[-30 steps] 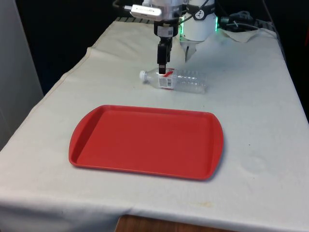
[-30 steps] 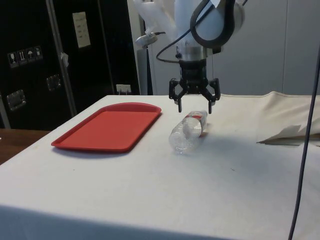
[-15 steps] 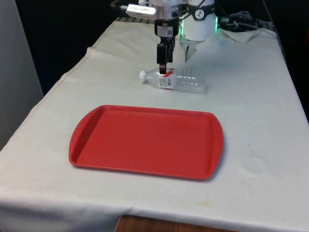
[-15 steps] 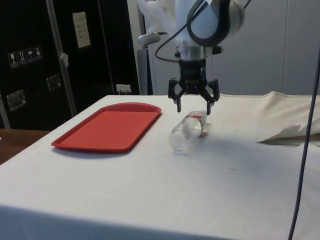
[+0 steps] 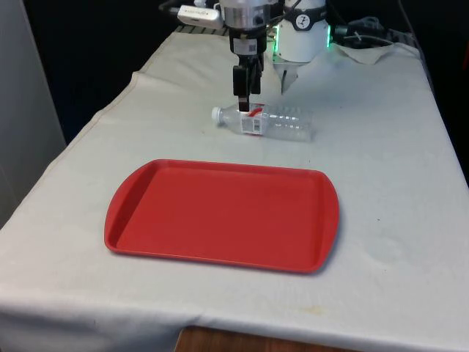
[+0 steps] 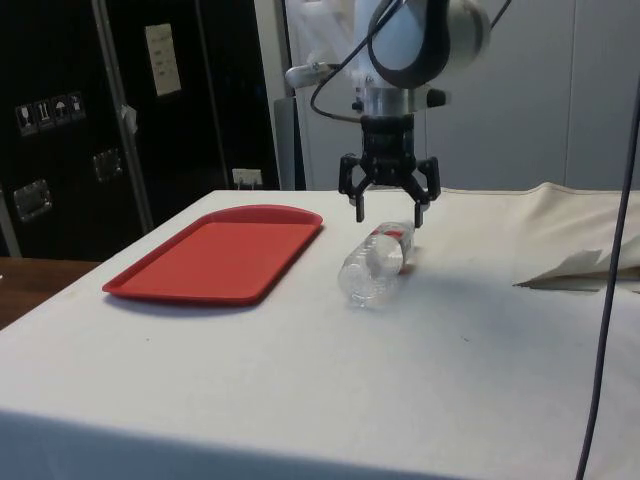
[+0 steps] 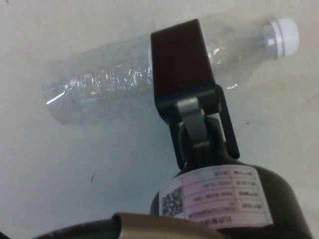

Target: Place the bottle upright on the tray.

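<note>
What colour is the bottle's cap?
White cap, on the clear bottle; clearest in the wrist view.

White arm reaching down, claw vertical, fingers spread apart

White rounded arm, black cable looped alongside, black two-fingered gripper, green glowing base

bottle label — behind fingers
</note>
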Controlling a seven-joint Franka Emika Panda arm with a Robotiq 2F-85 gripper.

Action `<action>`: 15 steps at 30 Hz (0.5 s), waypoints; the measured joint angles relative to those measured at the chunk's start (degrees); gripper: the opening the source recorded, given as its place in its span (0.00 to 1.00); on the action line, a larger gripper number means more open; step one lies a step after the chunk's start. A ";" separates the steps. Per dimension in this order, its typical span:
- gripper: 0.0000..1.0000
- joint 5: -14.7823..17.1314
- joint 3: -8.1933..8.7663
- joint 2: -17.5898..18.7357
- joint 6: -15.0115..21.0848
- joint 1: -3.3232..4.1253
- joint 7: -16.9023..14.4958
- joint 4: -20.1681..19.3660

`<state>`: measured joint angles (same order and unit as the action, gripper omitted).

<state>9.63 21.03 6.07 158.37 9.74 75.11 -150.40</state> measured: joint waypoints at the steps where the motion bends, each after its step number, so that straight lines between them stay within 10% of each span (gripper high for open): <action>1: 1.00 0.29 0.00 0.00 -0.17 -0.06 -0.23 0.06; 15: 1.00 7.68 0.74 0.00 -2.81 -0.52 -7.33 0.86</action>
<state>17.30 21.77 6.07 155.56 9.22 67.78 -149.54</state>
